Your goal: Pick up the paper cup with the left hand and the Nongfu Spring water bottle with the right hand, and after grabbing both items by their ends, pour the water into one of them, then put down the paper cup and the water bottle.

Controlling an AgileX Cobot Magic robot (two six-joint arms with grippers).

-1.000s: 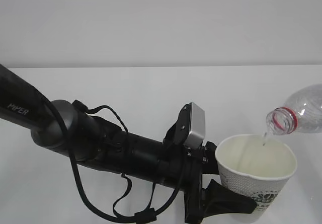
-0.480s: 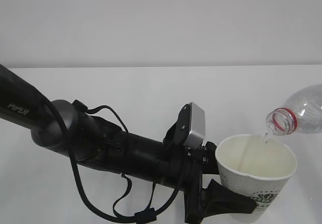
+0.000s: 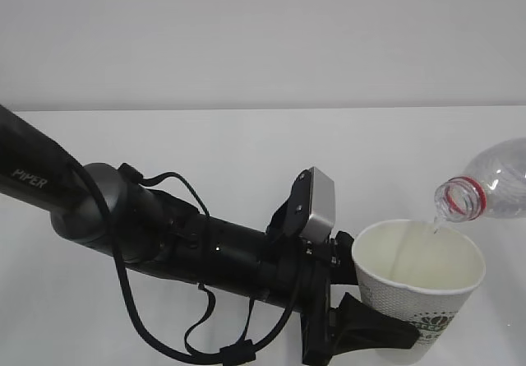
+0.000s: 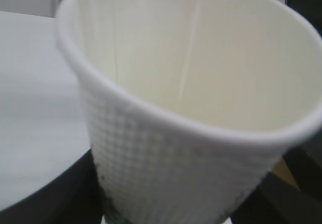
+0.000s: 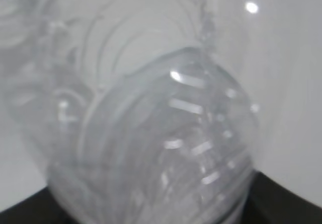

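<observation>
The white paper cup point(image 3: 419, 288) with its green-black logo stands upright at the lower right, held low on its wall by my left gripper point(image 3: 386, 333), whose black fingers point(image 3: 374, 326) clasp it. In the left wrist view the paper cup point(image 4: 166, 168) fills the frame, dark fingers point(image 4: 45, 199) on either side of its base. The Nongfu Spring water bottle point(image 3: 493, 187) lies tilted, its open red-ringed mouth just above the cup's far rim. A thin trickle of water point(image 3: 433, 224) falls into the cup. The right wrist view shows the ribbed bottle point(image 5: 166, 148) close up between dark finger edges; the right gripper is off-frame in the exterior view.
The white table point(image 3: 246, 152) stretches behind and to the left, meeting a plain white wall. My left arm point(image 3: 123, 218), lettered PIPER, crosses the lower left with loose black cables point(image 3: 197, 333) hanging under it and a silver-grey box point(image 3: 316, 206) near the wrist.
</observation>
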